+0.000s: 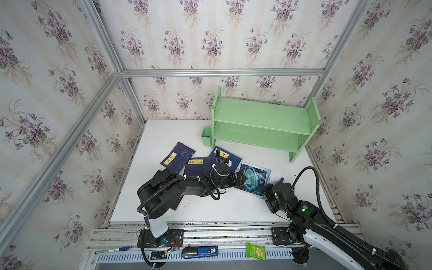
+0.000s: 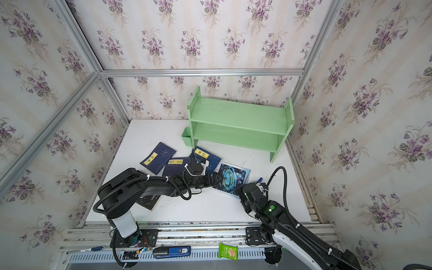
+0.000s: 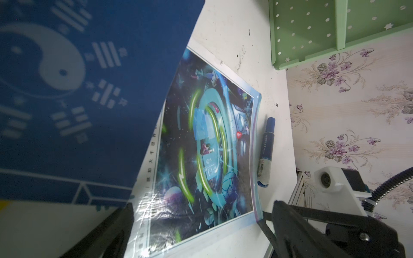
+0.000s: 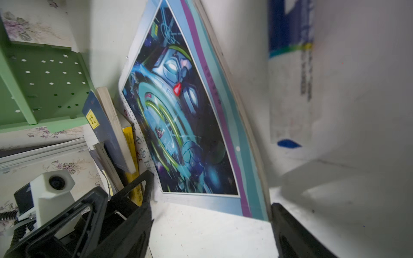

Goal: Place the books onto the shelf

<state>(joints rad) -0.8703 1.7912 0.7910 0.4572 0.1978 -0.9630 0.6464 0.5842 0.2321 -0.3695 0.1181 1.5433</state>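
Observation:
The pale green shelf [image 1: 261,114] [image 2: 238,114] stands at the back right with both tiers bare. Three navy books [image 1: 177,156] [image 1: 198,164] [image 1: 225,155] lie fanned on the white table. The sci-fi magazine [image 1: 254,178] [image 3: 207,138] [image 4: 185,125] lies to their right, on a yellow book [image 4: 129,143]. A black book [image 2: 149,201] shows under the left arm. My left gripper [image 1: 243,178] [image 3: 201,223] is open over the magazine's left edge. My right gripper [image 1: 265,190] [image 4: 212,223] is open at its near right corner and holds nothing.
A blue-and-white marker pen [image 1: 281,180] [image 3: 267,147] lies right of the magazine. A small green cup [image 1: 206,138] hangs on the shelf's left side. On the front rail lie a pen [image 1: 112,249], a blue-black box [image 1: 199,252] and a green snack packet [image 1: 256,252].

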